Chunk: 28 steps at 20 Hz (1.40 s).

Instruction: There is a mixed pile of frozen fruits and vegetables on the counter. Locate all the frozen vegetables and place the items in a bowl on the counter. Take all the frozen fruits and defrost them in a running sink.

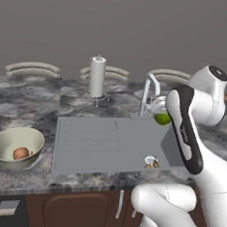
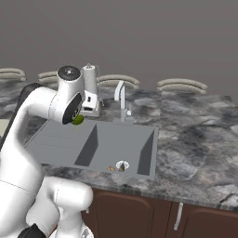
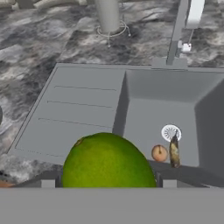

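Two-finger gripper on the white arm: we record it clamped on a small lime-green ball, which bulges between the two dark finger tips at 6 o'clock in the hand view. In the left base view the same ball hangs above the matt grey rectangular sink, just at 4 o'clock from the curved chrome tap; in the right base view it peeks out beneath the wrist, over the ribbed drainboard. In the basin we list a small orange-brown lump lying just at 7 o'clock from the round metal drain, with a thin brownish object beside it that we cannot identify. At 9 o'clock from the sink, on the dark grey marbled stone counter, sits the wide pale cream-green glazed bowl, holding a small reddish-brown oval lump. Behind the drainboard at 12 o'clock stands an upright pale paper-towel roll on a wire holder.
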Motion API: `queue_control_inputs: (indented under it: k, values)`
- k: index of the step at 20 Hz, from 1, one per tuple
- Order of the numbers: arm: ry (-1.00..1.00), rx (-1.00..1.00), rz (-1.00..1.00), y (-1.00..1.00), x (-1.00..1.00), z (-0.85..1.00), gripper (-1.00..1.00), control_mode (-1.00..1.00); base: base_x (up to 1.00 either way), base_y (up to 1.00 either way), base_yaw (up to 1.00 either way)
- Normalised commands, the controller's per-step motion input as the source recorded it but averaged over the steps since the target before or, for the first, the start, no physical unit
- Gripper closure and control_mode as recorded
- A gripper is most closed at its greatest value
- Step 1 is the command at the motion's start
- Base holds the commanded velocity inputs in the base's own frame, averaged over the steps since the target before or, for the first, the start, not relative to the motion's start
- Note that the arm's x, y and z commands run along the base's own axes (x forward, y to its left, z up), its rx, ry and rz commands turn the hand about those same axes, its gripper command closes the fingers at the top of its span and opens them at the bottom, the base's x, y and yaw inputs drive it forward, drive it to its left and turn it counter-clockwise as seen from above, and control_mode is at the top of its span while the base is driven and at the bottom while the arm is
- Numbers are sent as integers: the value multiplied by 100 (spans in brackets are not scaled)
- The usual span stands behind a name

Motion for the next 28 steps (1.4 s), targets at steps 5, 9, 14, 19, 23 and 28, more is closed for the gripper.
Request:
queue_control_inputs:
  k: [5,9,14,19,23,28]
  values:
    - [0,0,10,56,0,19,100,-100,0,0,0]
    - [-10,0,17,56,0,3,100,-100,0,0,0]
    - [-15,0,20,45,0,0,100,-100,0,0,0]
    - [-15,0,22,39,0,4,100,-100,0,0,0]
    - [-1,0,19,31,0,16,100,-100,0,0,0]
    - [-5,-2,26,32,0,8,100,-100,0,0,0]
